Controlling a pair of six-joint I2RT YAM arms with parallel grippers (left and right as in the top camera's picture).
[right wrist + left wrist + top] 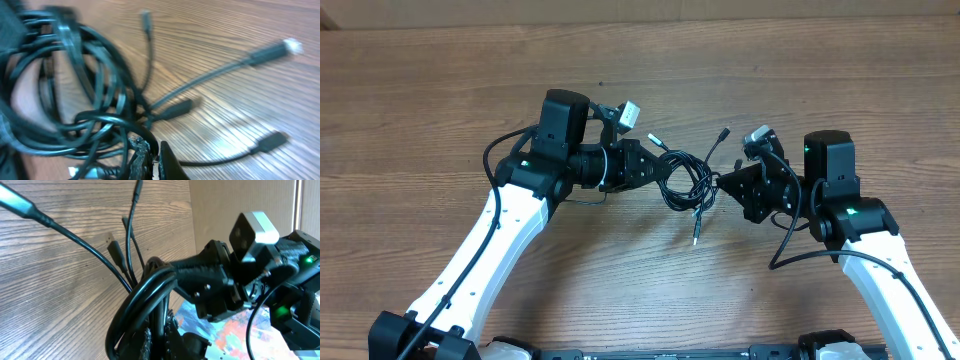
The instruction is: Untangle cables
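The cables are a tangle of thin black cords held well above the table between my two grippers, with plug tips sticking out toward the far side and the near side. My left gripper is shut on the left side of the bundle. In the left wrist view the looped cables pass between its jaws at the bottom edge. My right gripper is shut on a strand at the right side. The right wrist view shows the tangle on the left and my right gripper pinching a black cord.
The wooden table stretches around both arms. Loose plug ends fan out over the wood to the right in the right wrist view. The right arm's camera housing sits close in front of the left wrist camera.
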